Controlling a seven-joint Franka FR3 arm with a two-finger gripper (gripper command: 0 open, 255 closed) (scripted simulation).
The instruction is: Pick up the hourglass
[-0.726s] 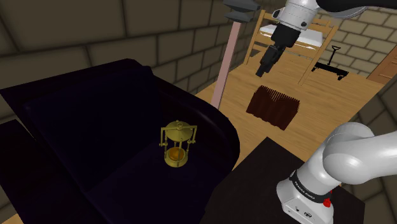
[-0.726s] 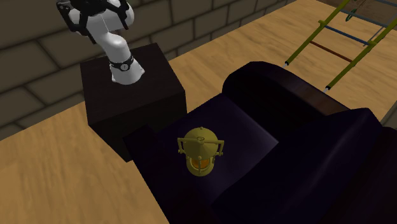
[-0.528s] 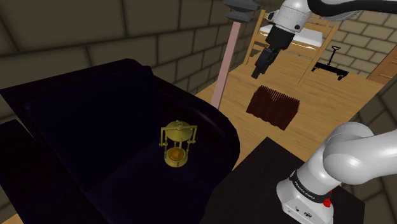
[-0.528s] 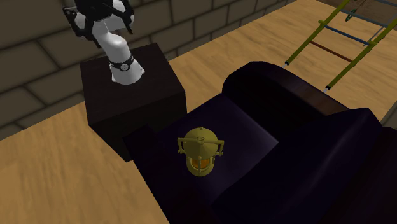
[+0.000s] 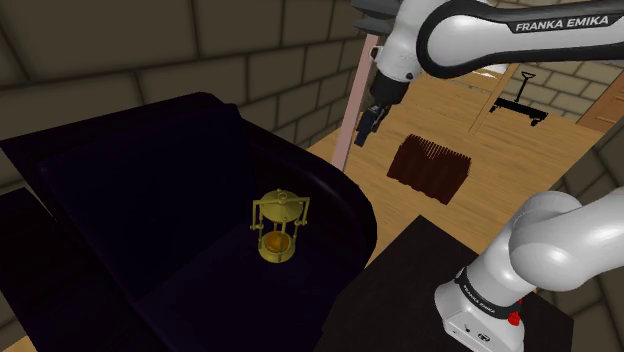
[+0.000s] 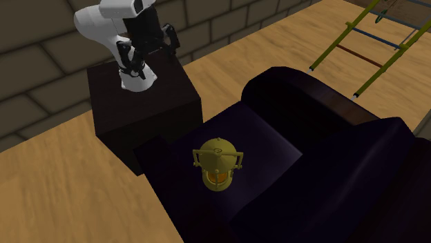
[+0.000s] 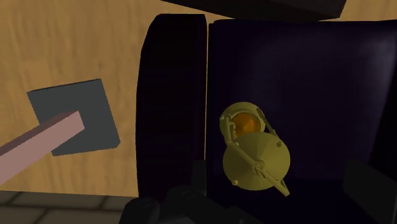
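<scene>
On dark sofa (image 5: pixel 120 180), golden hourglass (image 5: pixel 281 228).

Arm (image 5: pixel 470 35): upper links are running off the top edge, above the hourglass (image 5: pixel 280 228).
Sofa (image 6: pixel 331 159): is running past the picture's edges beyond the hourglass.
Ladder (image 6: pixel 359 48): far behind the hourglass, its top is being cut off.
Pink pole (image 7: pixel 38 143): the end away from the hourglass is being cut off.
Fingers (image 7: pixel 372 184): outlines are melting into the dark seat beside the hourglass.

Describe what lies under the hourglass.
The brass-coloured hourglass stands upright on a dark sofa seat. Bare cushion shows all around it. The patch of cushion directly beneath its base is covered, so whether anything lies there cannot be seen.
</scene>
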